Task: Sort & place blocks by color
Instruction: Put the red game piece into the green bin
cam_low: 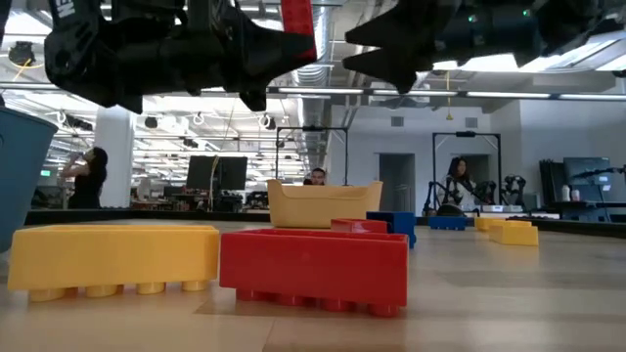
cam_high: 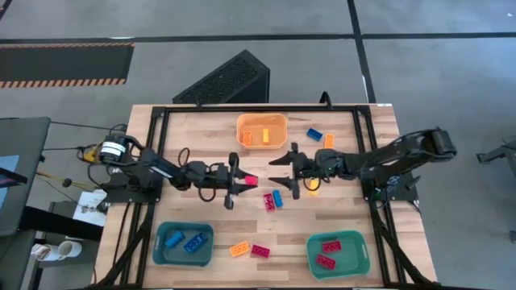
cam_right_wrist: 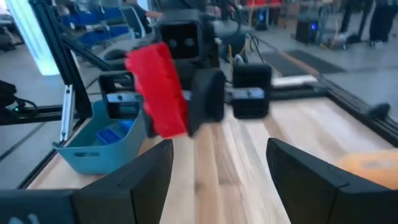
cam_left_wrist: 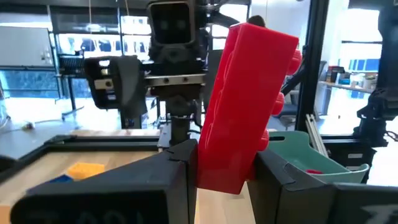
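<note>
While both arms reach level toward the table's middle, the left gripper (cam_high: 242, 182) is clamped on a red block (cam_left_wrist: 245, 106), which stands tilted between its fingers (cam_left_wrist: 177, 163) and rises well above their tips. Directly facing it, a short gap away, the right gripper (cam_high: 284, 170) hangs with its jaws spread wide and nothing between them; seen from its wrist, the held red block (cam_right_wrist: 158, 90) and the left arm's camera housing lie straight ahead.

Just below and between the two grippers, a red and a blue block (cam_high: 272, 200) lie side by side on the wooden table (cam_high: 201, 137). Beyond the right gripper's far side, a blue block (cam_high: 314, 134) and an orange block (cam_high: 328, 140) rest near the orange bin (cam_high: 261, 130), which holds orange pieces.

Farther toward the table's front edge, an orange block (cam_high: 239, 249) and a red block (cam_high: 260, 250) lie just beside each other between two teal bins: the one on the left arm's side (cam_high: 184, 243) holds blue blocks, the one on the right arm's side (cam_high: 338, 251) holds red blocks.
</note>
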{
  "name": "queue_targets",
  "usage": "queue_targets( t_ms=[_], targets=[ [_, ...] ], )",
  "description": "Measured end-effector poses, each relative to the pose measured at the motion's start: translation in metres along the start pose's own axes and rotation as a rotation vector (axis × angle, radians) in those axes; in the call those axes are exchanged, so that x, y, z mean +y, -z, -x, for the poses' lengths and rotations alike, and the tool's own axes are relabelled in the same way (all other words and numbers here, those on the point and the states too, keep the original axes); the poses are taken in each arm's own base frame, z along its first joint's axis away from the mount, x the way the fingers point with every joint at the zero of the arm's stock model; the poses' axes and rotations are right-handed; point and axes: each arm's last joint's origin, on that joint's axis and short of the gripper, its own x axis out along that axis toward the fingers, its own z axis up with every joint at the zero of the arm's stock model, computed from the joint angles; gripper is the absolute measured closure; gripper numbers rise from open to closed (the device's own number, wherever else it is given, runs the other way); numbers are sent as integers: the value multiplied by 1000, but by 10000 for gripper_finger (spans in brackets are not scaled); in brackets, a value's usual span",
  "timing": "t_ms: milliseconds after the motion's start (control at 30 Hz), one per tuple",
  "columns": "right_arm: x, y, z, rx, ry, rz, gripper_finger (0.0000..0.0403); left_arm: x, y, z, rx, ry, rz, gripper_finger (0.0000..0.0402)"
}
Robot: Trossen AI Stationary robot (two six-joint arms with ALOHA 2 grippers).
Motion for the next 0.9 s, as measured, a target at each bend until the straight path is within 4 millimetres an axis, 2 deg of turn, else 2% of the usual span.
queue_targets(
  t_ms=[100,267,400,900],
  targets=[
    [3,6,-9,-46,-16,16,122,1,2,0,11,-3,11,330],
    [-2,16,-18,-47,-8,-20,122,1,5,0,36,-3,21,330],
    [-4,20,-22,-62,-72,-41,122,2,10,0,88,-35,22,330],
    [-3,20,-30,-76,-118,-46,122,8,13,-3,133,-85,73,330]
  ],
)
